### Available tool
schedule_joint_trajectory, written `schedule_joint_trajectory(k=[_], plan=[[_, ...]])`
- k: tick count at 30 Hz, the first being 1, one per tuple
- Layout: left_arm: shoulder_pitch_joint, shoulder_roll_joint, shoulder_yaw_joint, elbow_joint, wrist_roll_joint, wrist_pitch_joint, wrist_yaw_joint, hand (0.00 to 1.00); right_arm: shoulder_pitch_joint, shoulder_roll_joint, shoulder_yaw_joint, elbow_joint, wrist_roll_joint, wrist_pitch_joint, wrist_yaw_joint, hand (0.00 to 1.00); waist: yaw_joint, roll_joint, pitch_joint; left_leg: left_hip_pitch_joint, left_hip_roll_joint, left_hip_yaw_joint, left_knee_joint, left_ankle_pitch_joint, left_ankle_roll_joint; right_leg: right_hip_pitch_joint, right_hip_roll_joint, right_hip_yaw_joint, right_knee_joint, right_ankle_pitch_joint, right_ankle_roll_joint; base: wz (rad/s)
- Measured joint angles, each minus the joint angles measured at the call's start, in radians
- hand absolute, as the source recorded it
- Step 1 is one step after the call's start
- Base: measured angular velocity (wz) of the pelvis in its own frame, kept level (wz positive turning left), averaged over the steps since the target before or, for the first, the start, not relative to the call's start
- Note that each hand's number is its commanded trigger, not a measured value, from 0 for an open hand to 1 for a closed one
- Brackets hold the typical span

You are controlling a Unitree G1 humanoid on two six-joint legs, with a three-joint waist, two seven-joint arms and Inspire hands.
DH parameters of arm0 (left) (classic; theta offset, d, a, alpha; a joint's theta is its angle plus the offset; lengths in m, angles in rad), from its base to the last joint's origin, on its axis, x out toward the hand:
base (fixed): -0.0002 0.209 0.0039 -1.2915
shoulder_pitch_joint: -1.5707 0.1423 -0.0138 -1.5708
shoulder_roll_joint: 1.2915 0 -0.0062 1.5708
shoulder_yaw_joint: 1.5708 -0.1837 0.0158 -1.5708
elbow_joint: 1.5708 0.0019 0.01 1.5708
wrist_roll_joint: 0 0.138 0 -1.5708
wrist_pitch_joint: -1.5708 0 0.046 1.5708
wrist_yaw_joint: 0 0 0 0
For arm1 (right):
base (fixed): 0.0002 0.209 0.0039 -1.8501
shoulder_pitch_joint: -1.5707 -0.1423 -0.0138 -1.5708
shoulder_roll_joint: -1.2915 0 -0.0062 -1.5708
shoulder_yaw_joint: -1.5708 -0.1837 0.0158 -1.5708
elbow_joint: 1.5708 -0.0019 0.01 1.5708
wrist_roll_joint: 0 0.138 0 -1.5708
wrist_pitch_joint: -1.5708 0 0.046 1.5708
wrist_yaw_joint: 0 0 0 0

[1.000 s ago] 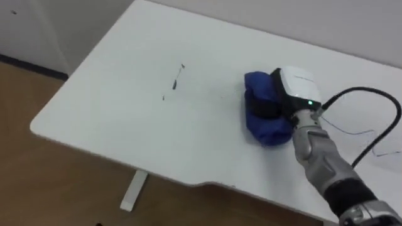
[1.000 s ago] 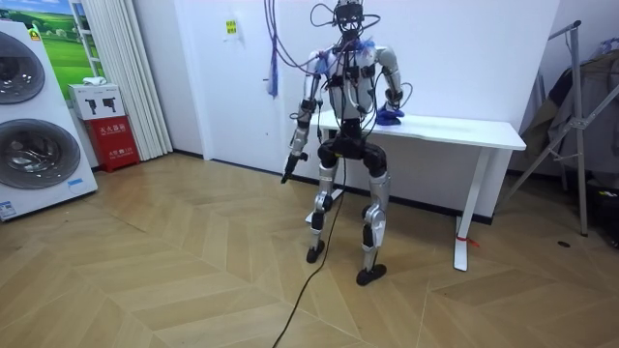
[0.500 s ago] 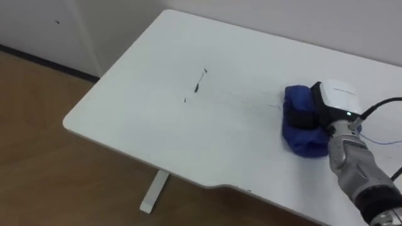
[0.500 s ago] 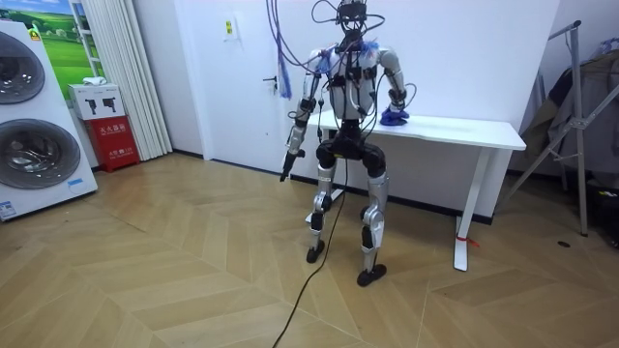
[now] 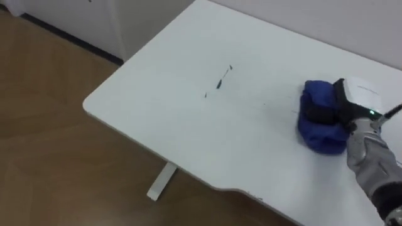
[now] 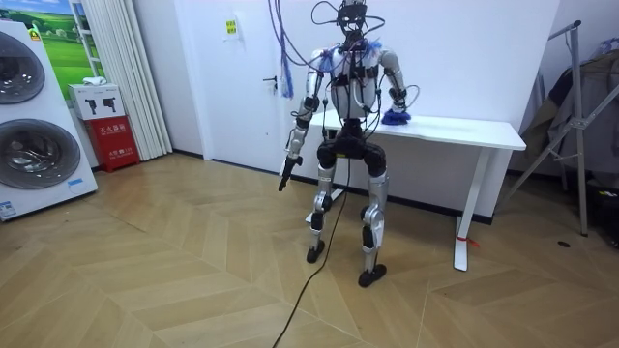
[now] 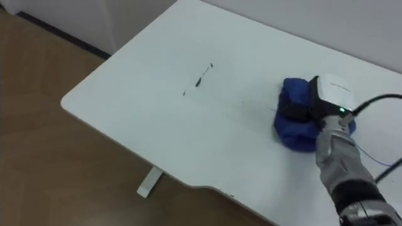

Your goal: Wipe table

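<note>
A crumpled blue cloth (image 5: 316, 117) lies on the right part of the white table (image 5: 163, 116). My right hand (image 5: 357, 100) rests on the cloth's right side, with its dark fingers curled over the cloth. Thin dark marks (image 5: 223, 80) sit on the tabletop to the left of the cloth, about a hand's length away. In the room view I stand at the table's left end, right hand (image 6: 393, 114) on the tabletop. My left hand (image 6: 286, 164) hangs at my side, away from the table.
The table's near edge and left corner (image 5: 88, 105) drop off to wood floor, with a white table foot (image 5: 161, 181) below. Washing machines (image 6: 34, 116) and a red box (image 6: 116, 140) stand at the room view's left, a metal rack (image 6: 578, 116) at its right.
The eye view has shifted, so the table sits further right in it. My right hand has slid the blue cloth slightly to the right along the table. The left hand stays hanging.
</note>
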Motion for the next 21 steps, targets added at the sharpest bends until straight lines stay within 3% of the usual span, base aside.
schedule_joint_trajectory(k=[3,6,9,11,13,16,18,19,21], plan=[[-0.007,0.003,0.031,-0.011,-0.003,-0.028,0.007,0.0,0.076,-0.011,-0.072,0.008,0.022,-0.001,-0.023,1.0,-0.044,0.001,-0.0055,0.019,0.0,0.004,0.0,0.0,0.0,0.015,0.0,0.01,0.001,-0.001,0.001,-0.06],[-0.017,-0.004,0.03,-0.014,-0.02,-0.047,0.036,0.0,0.14,-0.012,-0.107,0.005,0.038,-0.01,-0.042,1.0,-0.073,0.008,-0.0167,0.043,0.0,0.007,-0.002,0.0,0.0,0.036,0.0,0.015,0.002,-0.001,0.002,-0.05],[-0.045,-0.016,0.021,-0.006,-0.016,-0.048,0.042,0.0,0.155,-0.012,-0.113,0.002,0.038,0.006,-0.039,1.0,-0.079,0.015,-0.015,0.056,0.003,0.012,0.002,-0.001,0.0,0.046,0.0,0.022,0.001,-0.006,0.009,-0.15],[-0.053,-0.03,0.001,-0.006,-0.017,-0.04,0.041,0.0,0.134,-0.006,-0.078,-0.007,0.02,0.055,-0.026,1.0,-0.049,0.02,-0.0109,0.068,0.005,0.014,-0.006,-0.001,-0.001,0.043,0.003,0.054,0.009,-0.007,0.006,-0.33],[-0.058,-0.035,-0.019,-0.003,-0.017,-0.031,0.041,0.0,0.105,0.016,-0.022,-0.081,-0.016,0.117,-0.002,1.0,-0.01,0.026,-0.0137,0.076,0.005,0.016,-0.009,-0.004,-0.005,0.015,0.004,0.085,0.024,-0.01,0.005,-0.52],[-0.05,-0.036,-0.021,0.002,-0.01,-0.009,0.038,0.0,-0.004,0.099,0.133,-0.213,-0.082,0.156,0.046,1.0,0.04,0.029,-0.0124,0.072,0.005,0.003,-0.018,0.002,0.001,-0.019,0.011,0.109,0.039,-0.001,-0.011,-0.28],[-0.051,-0.035,-0.022,0.0,-0.01,0.001,0.028,0.0,-0.082,0.149,0.213,-0.264,-0.141,0.143,0.072,1.0,0.061,0.023,-0.0049,0.072,0.002,-0.01,-0.022,0.006,0.002,-0.015,0.014,0.107,0.033,-0.001,-0.011,0.17],[-0.047,-0.033,-0.027,0.0,-0.01,0.011,0.021,0.0,-0.138,0.179,0.249,-0.265,-0.156,0.128,0.087,1.0,0.093,0.02,-0.0022,0.075,0.002,-0.013,-0.026,0.006,0.002,-0.009,0.017,0.105,0.021,0.001,-0.01,0.14],[-0.042,-0.033,-0.035,0.001,-0.01,0.029,0.021,0.0,-0.196,0.206,0.284,-0.266,-0.175,0.116,0.098,1.0,0.124,0.009,0.0004,0.077,-0.002,-0.023,-0.033,0.007,0.004,0.006,0.02,0.106,0.001,0.002,-0.008,0.21]])
